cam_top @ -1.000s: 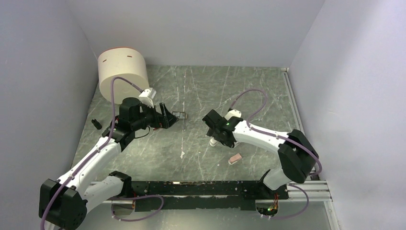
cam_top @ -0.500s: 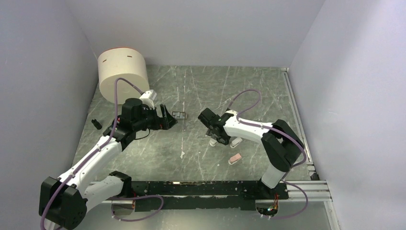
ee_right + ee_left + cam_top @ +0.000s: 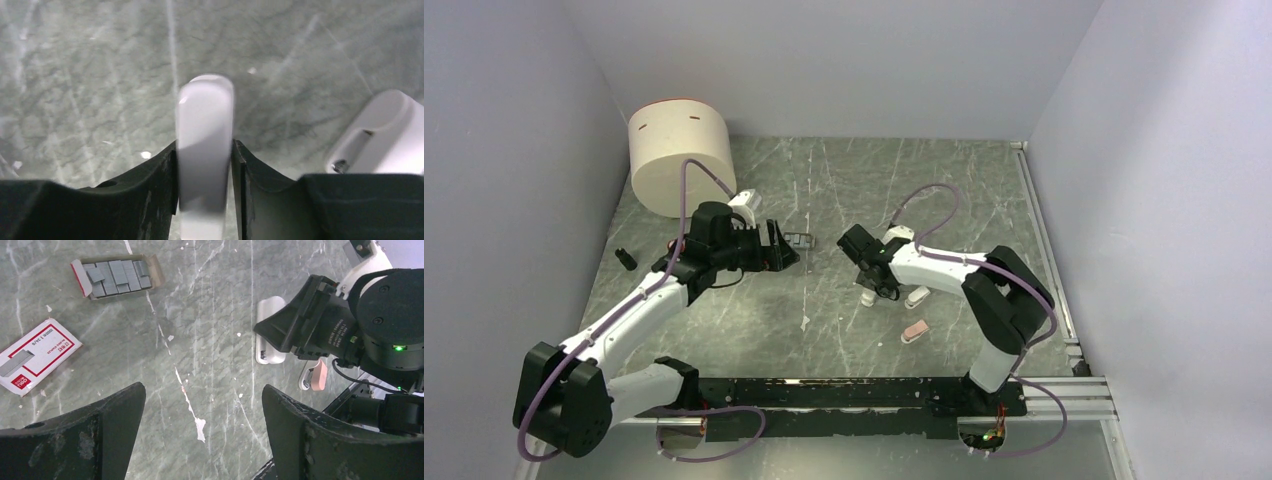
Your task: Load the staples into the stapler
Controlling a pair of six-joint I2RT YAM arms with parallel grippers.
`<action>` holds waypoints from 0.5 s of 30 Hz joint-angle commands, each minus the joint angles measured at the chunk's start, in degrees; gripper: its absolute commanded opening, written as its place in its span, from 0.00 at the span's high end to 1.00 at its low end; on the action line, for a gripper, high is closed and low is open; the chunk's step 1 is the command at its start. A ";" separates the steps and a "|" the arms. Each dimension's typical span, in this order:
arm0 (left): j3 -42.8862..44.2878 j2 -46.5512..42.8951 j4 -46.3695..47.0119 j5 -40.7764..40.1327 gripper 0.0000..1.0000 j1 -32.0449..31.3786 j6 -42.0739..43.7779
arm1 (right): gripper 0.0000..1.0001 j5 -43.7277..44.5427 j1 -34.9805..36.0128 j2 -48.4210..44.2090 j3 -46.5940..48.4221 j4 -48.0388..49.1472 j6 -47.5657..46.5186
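Right gripper (image 3: pixel 204 170) pinching stapler (image 3: pixel 205 115) across width, long axis pointing straight ahead between fingers; staples (image 3: pixel 117 274) nearer left gripper (image 3: pixel 202 430), splayed wide.

Left arm (image 3: pixel 624 325) & right arm (image 3: pixel 944 268) are both wearing glossy white link shells w/ chunky black joint housings btwn them. A purple cable (image 3: pixel 686 190) is running along the left arm – a second purple cable (image 3: pixel 924 190) is doing the same on the right.

Left gripper (image 3: pixel 202 390) is showing two broad matte-black fingers (image 3: pixel 100 435), scuffed, w/ pale grey wear marks. Right gripper (image 3: pixel 205 150) is showing the same black plastic, its fingers (image 3: pixel 150 190) tapering twd the tips.

In the left wrist cam the right arm's round black motor housing (image 3: pixel 390 310) is showing small screw heads, white lettering (image 3: pixel 336 335) too small to read, and a green LED (image 3: pixel 398 347) – glowing.
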 commanded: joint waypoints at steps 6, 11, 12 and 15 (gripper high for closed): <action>-2.06 1.09 4.73 -0.30 0.13 -1.09 -2.40 | 0.64 -6.59 0.42 8.46 6.96 11.20 -17.17; -3.46 1.66 5.85 -1.91 0.13 -1.19 -3.02 | 0.59 -5.27 0.43 11.85 12.16 8.13 -20.18; -3.59 1.73 6.01 -2.39 0.13 -1.14 -3.01 | 0.55 -4.86 0.43 11.84 12.69 7.51 -20.65; -3.44 1.76 6.35 -3.09 0.13 -1.19 -2.97 | 0.38 -4.42 0.42 11.32 15.24 4.88 -23.10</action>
